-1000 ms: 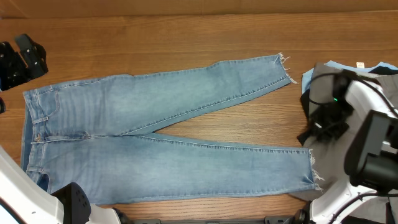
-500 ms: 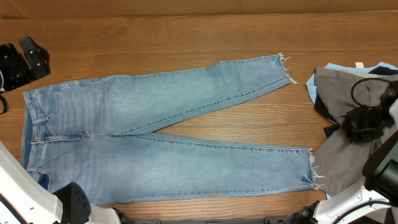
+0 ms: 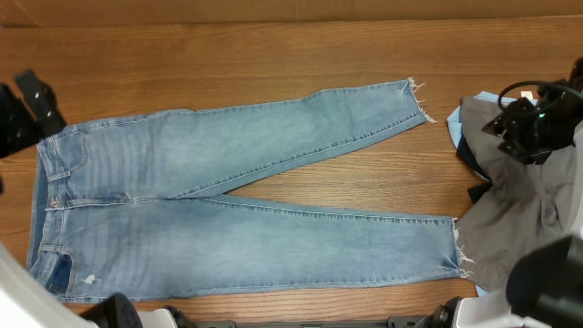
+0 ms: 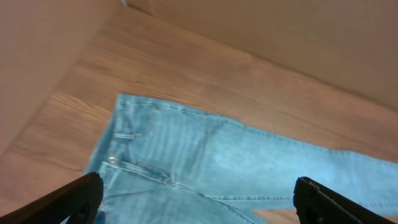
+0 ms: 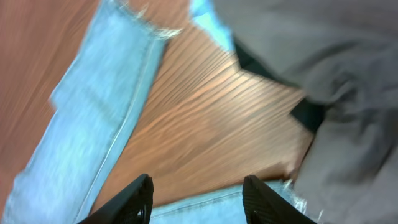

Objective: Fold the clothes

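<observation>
Jeans (image 3: 246, 210) lie flat on the tabletop (image 3: 273, 64), left end effector (image 4: 196, 200) spread wide above the waist, right end effector (image 5: 199, 199) parted, empty.

Jeans (image 3: 228, 228) flat on table (image 3: 273, 64); trousers (image 3: 510, 228) heaped just right.

One pair of light-blue jeans (image 3: 228, 210), one grey garment (image 3: 510, 223), one pale-blue piece (image 3: 455, 117), one dark piece (image 3: 466, 161)

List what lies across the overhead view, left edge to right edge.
left pincer → light-blue jeans, waistband first and frayed hems last → grey trousers
</observation>
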You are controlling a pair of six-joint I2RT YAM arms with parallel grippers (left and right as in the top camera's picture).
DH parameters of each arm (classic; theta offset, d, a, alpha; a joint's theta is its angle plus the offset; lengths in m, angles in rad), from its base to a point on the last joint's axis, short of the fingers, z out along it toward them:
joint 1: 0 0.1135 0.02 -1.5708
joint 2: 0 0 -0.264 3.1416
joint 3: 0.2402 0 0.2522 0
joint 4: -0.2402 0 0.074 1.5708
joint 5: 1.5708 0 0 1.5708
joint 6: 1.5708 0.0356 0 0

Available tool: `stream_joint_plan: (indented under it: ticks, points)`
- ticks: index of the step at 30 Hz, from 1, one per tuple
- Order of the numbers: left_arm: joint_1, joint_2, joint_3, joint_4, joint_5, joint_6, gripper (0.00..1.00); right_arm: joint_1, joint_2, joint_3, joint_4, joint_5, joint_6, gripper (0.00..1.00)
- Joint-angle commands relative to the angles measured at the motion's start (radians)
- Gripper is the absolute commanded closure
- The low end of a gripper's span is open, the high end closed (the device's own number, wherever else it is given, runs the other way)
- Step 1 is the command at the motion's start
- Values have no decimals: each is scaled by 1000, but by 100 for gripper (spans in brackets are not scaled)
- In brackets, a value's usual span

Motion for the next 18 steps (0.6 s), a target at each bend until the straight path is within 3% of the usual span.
stream_joint_plan:
  ticks: [1,4,5,8,12,18]
  points:
    - [-6,-13,-21,0,-74,-47,0,55,-38,18,-16,-19,-18,50]
    - [-6,21,-76,0,-58,-49,0,120,-34,3,27,-23,5,55]
    - [-7,39,-102,0,-53,-50,0,145,-33,-11,66,-33,5,65]
    - [-8,100,-171,1,20,-48,18,231,-32,-74,205,-45,33,80]
    - [-23,189,-275,6,108,-19,34,355,-14,-196,443,-37,140,82]
    - [-53,295,-436,103,100,0,39,465,106,-320,775,95,283,84]
